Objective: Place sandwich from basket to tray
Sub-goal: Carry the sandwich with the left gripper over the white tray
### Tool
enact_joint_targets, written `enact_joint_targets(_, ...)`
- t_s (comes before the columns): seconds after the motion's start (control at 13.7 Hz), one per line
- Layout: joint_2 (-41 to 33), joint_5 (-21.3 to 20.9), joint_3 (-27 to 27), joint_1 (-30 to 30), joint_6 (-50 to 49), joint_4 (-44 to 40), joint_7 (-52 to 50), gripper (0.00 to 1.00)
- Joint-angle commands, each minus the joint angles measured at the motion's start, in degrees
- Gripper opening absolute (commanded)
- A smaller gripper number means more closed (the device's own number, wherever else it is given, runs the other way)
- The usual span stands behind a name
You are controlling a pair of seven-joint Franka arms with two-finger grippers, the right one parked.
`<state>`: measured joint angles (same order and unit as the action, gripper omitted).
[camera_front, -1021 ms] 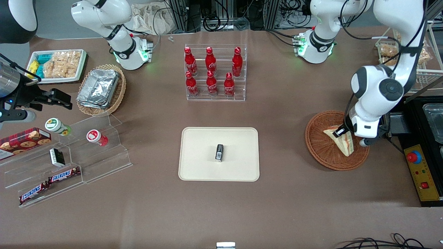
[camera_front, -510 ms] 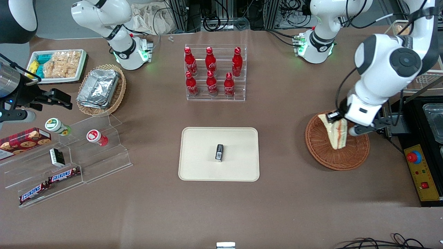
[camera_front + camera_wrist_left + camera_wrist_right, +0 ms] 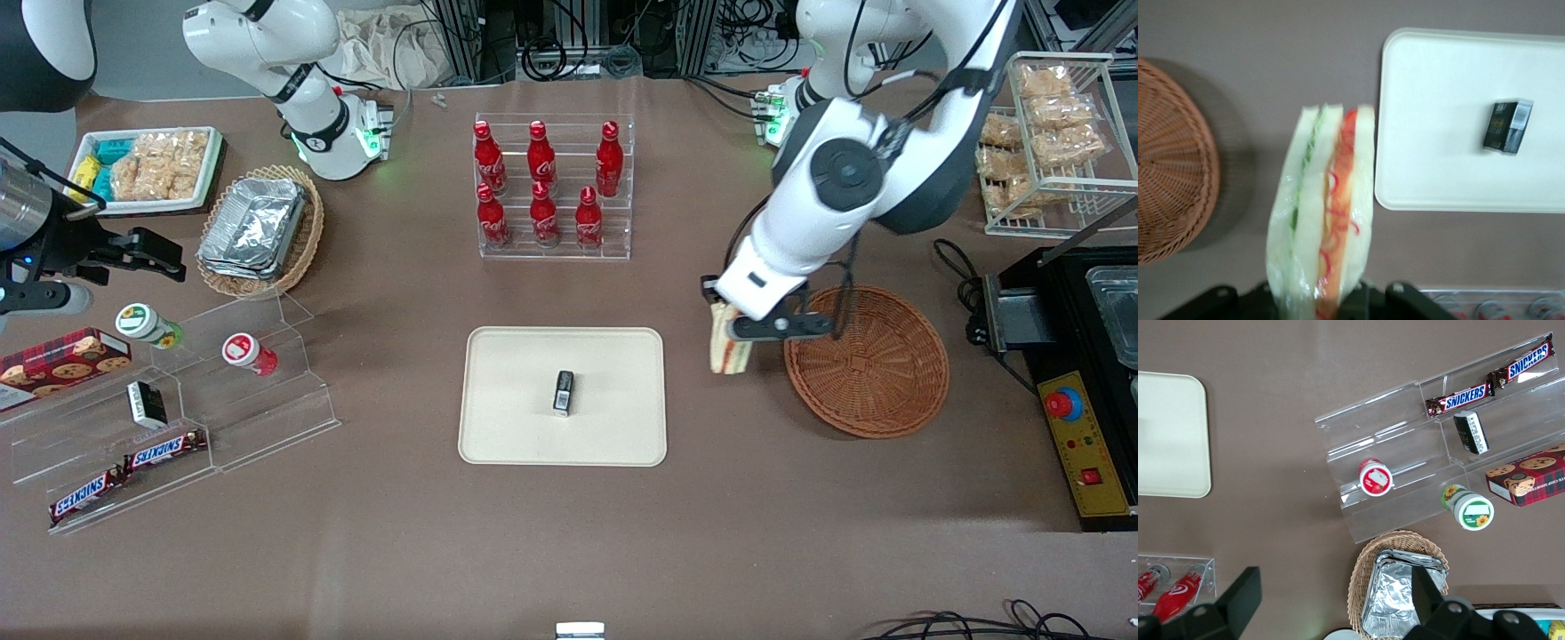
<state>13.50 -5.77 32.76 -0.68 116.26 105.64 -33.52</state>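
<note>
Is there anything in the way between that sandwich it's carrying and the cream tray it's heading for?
Nothing visible stands between them. The gripper holds the sandwich above bare table, between the basket and the tray. On the tray itself a small dark box sits near the middle, with free tray surface around it.

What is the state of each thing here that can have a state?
tool: shut on the sandwich, above the table between basket and tray
sandwich: held, hanging on edge, out of the basket
basket: empty
tray: holds one small dark box
bottles: upright in their rack
</note>
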Motion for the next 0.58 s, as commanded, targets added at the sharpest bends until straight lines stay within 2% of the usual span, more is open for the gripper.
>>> enact_joint_targets(0.0, 10.3, -10.1, 2.6, 4.7, -0.6, -6.6, -10.8, 0.0)
enact_joint_targets(0.22, 19.8, -19.3, 2.3, 9.4, 2.8, -10.4, -20.8, 0.0)
enact_joint_targets(0.36, 24.0, -24.4, 2.3, 9.6, 8.5, -10.4, -24.9, 0.0)
enact_joint_targets(0.51, 26.3, -25.3, 2.0, 9.4, 12.7, -10.5, -25.3, 0.0)
